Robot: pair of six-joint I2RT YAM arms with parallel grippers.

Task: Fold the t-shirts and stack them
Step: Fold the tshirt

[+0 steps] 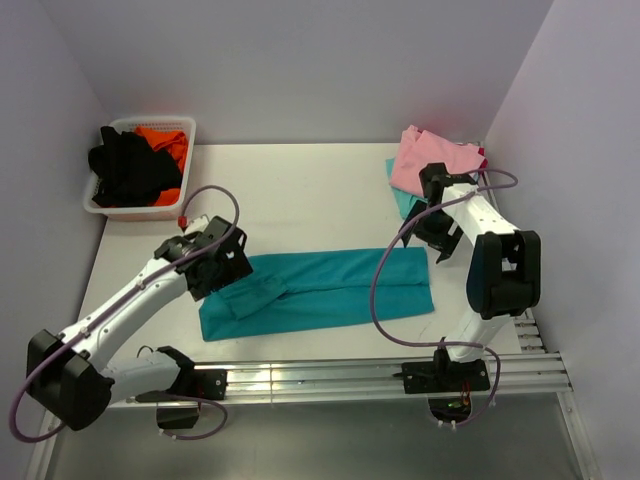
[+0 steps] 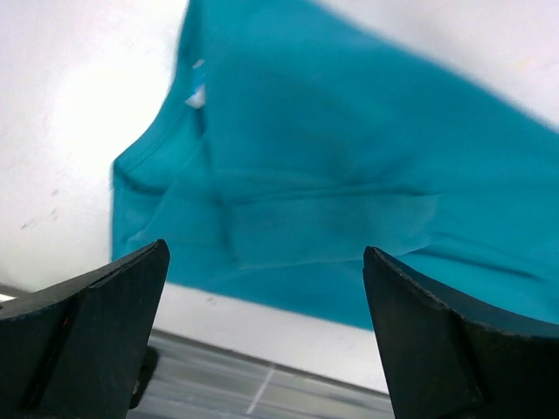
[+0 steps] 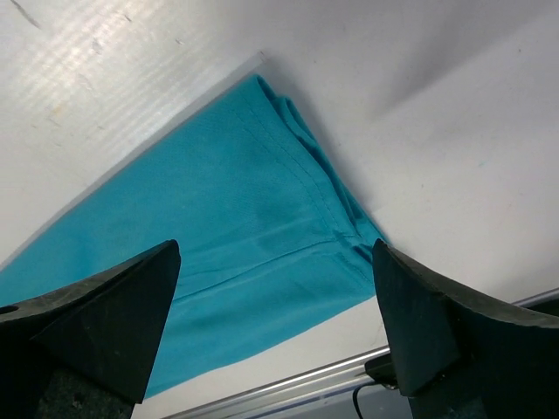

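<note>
Looking down on a teal soft-cloth short-sleeved t-shirt [image 1: 330,290], already narrowed into a long band and lying flat across the near middle of the white table [image 1: 300,190] — long axis running left to right. Hanging over its left, collar end with the left gripper [image 2: 266,288], spread wide and holding nothing. Hanging above its right, hemmed end, near the far corner, with the right gripper [image 3: 275,297], likewise spread wide and empty. Sitting apart at the far right of the table: a folded pink cloth tee [image 1: 432,158] resting on a folded pale aqua one [image 1: 404,204]. Judging the coming fold as a crosswise one, short end to short end, with each arm nearer its own end — and probably favouring carrying the left end rightward, toward that stack.
</note>
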